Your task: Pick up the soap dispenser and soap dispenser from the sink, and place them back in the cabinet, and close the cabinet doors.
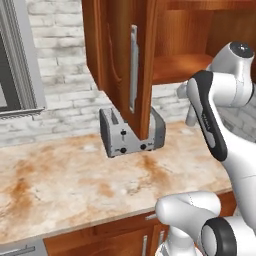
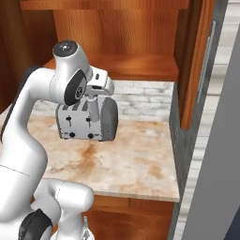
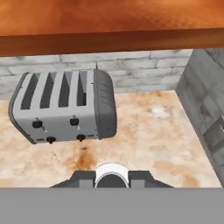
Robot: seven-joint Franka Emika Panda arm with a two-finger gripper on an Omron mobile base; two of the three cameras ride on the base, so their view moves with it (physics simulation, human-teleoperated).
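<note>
While the two-finger gripper [image 3: 112, 180] hung in front of the grey four-slot metal toaster [image 3: 65, 111], it was closed on what seemed a white-topped soap dispenser [image 3: 112, 174]. Above the toaster stood the open reddish-brown wooden cabinet [image 2: 126, 65].

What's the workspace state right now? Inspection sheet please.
Surface: marbled stone counter, bare apart from the toaster.
Job's things: cabinet open, shelf bare where visible; left cabinet door swung out over the toaster, right cabinet door open too.
Clutter: grey four-slot toaster near the brick wall.
Grippers: gripper shut on something white, cannot tell what.
Cables: nothing seen.
Surroundings: white brick wall, window frame.
</note>
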